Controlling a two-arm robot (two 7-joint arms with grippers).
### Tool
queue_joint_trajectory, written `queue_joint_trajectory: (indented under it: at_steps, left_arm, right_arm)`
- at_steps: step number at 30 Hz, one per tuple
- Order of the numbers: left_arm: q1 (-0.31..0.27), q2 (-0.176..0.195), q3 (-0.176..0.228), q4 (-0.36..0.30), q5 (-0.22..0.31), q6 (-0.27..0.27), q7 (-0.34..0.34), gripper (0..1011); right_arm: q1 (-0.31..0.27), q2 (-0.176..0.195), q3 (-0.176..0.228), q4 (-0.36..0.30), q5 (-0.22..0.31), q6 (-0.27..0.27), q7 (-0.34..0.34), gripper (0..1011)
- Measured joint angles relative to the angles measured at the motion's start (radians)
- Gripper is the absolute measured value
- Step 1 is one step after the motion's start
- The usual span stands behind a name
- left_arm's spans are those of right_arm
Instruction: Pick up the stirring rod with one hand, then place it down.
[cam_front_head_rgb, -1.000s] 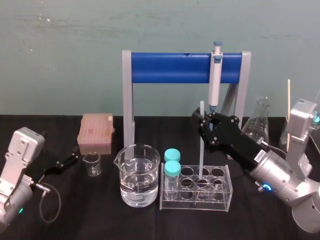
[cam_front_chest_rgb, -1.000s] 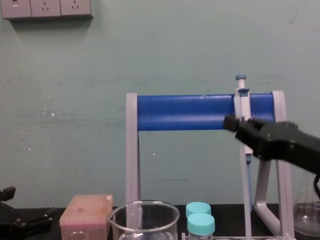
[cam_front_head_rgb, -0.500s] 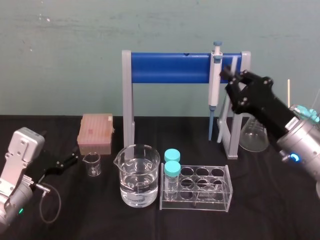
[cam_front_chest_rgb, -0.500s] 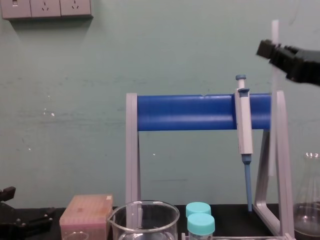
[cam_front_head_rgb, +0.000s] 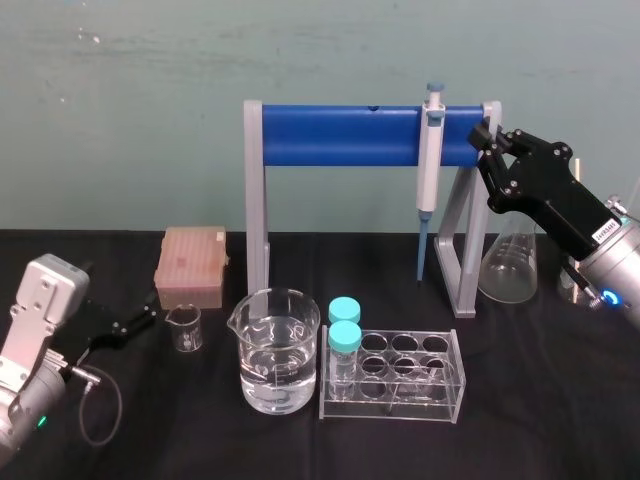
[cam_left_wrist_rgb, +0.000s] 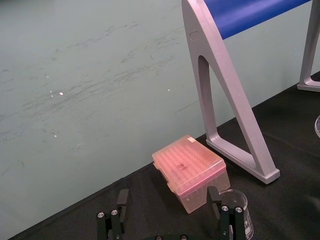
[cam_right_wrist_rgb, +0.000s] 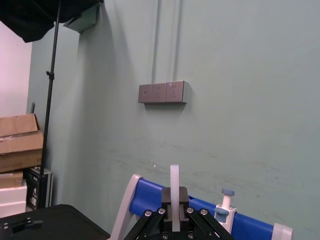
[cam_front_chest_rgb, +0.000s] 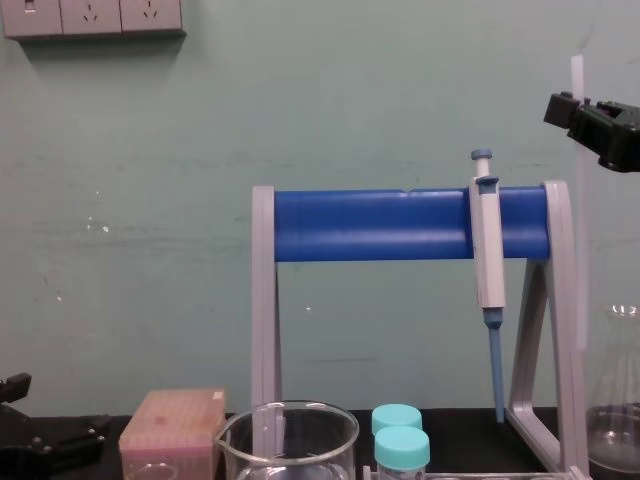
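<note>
A black cloth-covered table (cam_front_head_rgb: 200, 440) stands against a teal painted wall (cam_front_head_rgb: 120, 100) with a grey socket strip (cam_front_chest_rgb: 92, 17). At left the idle black left gripper (cam_left_wrist_rgb: 167, 212) rests low, fingers apart and empty, near a pink lidded tip box (cam_front_head_rgb: 192, 266). Rightward sit a clear water-filled glass beaker (cam_front_head_rgb: 274, 350) and a grey stand (cam_front_head_rgb: 340, 136) with a blue crossbar. The black two-jawed right gripper (cam_front_chest_rgb: 575, 112), raised by the stand's right end, is clamped on the thin translucent-white glass stirring rod (cam_front_chest_rgb: 579, 240), which the chest view shows hanging upright in mid-air; the right wrist view adds cardboard boxes (cam_right_wrist_rgb: 19, 142).
</note>
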Motion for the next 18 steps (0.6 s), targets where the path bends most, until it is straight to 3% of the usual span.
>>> queue_joint_trajectory:
  at_steps: [18]
  left_arm:
    - [0.000,0.000,0.000,0.000,0.000,0.000,0.000,1000]
  right_arm:
    - [0.005,-0.010,0.003,0.020,-0.009,0.012,0.002,72]
